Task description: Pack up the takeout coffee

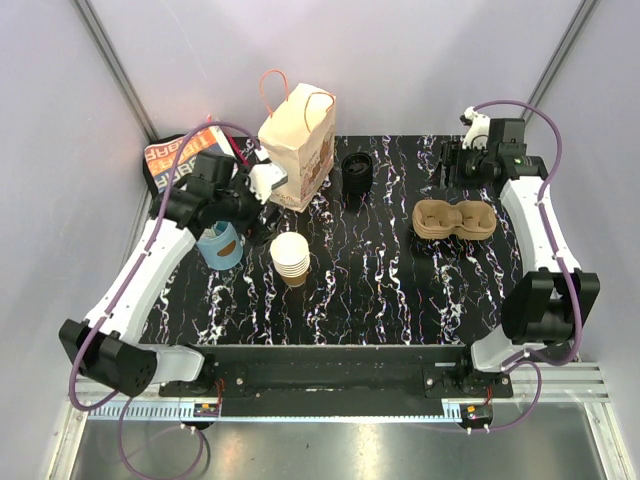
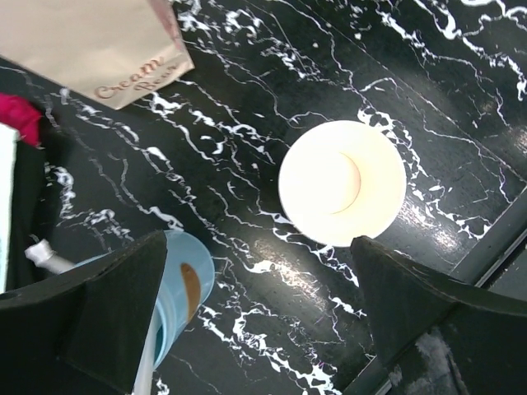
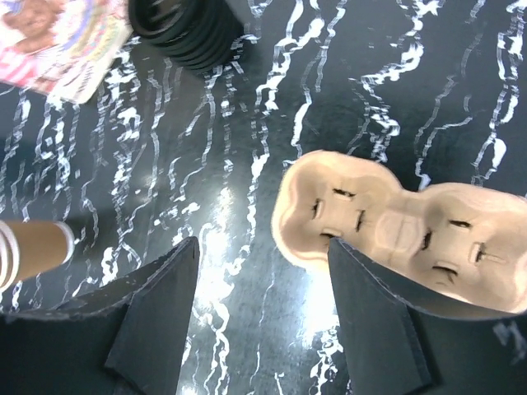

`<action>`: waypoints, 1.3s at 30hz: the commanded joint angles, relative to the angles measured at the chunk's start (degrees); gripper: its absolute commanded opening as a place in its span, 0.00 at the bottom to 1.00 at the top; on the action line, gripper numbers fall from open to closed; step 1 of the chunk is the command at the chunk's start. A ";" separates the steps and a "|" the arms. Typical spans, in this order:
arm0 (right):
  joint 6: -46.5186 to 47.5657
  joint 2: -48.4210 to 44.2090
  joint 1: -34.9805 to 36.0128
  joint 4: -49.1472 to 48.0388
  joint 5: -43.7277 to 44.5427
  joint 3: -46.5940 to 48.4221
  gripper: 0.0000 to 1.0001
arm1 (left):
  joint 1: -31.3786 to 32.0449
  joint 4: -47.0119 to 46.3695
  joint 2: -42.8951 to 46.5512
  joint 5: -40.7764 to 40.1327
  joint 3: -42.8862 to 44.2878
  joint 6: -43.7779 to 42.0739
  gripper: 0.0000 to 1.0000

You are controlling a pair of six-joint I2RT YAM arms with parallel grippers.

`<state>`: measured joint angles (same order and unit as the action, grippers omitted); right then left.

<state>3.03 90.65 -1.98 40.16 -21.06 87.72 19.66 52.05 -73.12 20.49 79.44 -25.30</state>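
Takeout coffee with its black lid shows in no view; I see only lidless cups (image 1: pixel 291 257) and stacked lids (image 1: pixel 357 173) on the desk (image 1: pixel 380 290). I judge it light and crushable: grip mid-wall, gently. Left pincer (image 2: pixel 259 247) and right pincer (image 3: pixel 263 247) both gape, empty.

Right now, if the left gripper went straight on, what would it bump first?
The left gripper would probably meet the black marbled table, between the paper cup stack and the blue cup. Depth is unclear; the stack might come first.
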 commanded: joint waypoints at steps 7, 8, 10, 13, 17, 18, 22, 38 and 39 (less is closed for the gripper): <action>2.77 -7.15 0.31 1.67 -5.57 -0.89 0.71 | 5.83 -5.03 -6.58 -6.16 -0.69 -0.10 0.99; 2.69 -7.33 0.31 1.59 -5.92 -1.06 0.71 | 6.09 -5.03 -7.12 -6.08 -0.78 -0.19 0.99; 2.77 -7.94 0.48 1.67 -6.80 -1.68 0.71 | 6.18 -5.03 -8.43 -6.25 -0.69 -0.01 0.99; 3.65 -8.91 0.92 1.94 -7.24 -2.47 0.71 | 6.27 -5.55 -9.23 -6.78 -1.13 -0.01 0.99; 4.62 -9.97 1.63 1.94 -6.80 -3.26 0.71 | 6.27 -6.44 -10.11 -7.57 -1.83 -0.63 0.98; 4.62 -9.97 1.63 1.94 -6.63 -3.35 0.71 | 6.18 -6.26 -10.37 -7.57 -1.92 -0.98 0.98; 4.97 -10.41 1.63 1.94 -6.45 -3.44 0.71 | 6.36 -6.26 -12.04 -8.01 -2.27 -1.59 0.97; 4.97 -12.16 3.30 1.41 -6.45 -5.19 0.72 | 6.62 -7.75 -18.19 -12.31 -2.71 -2.48 0.84; 4.97 -12.25 3.21 1.32 -6.45 -5.19 0.72 | 6.62 -8.02 -18.81 -12.84 -2.71 -2.39 0.83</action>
<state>7.29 80.75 1.08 42.78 -26.65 82.50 25.98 46.89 -91.00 10.68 76.73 -27.16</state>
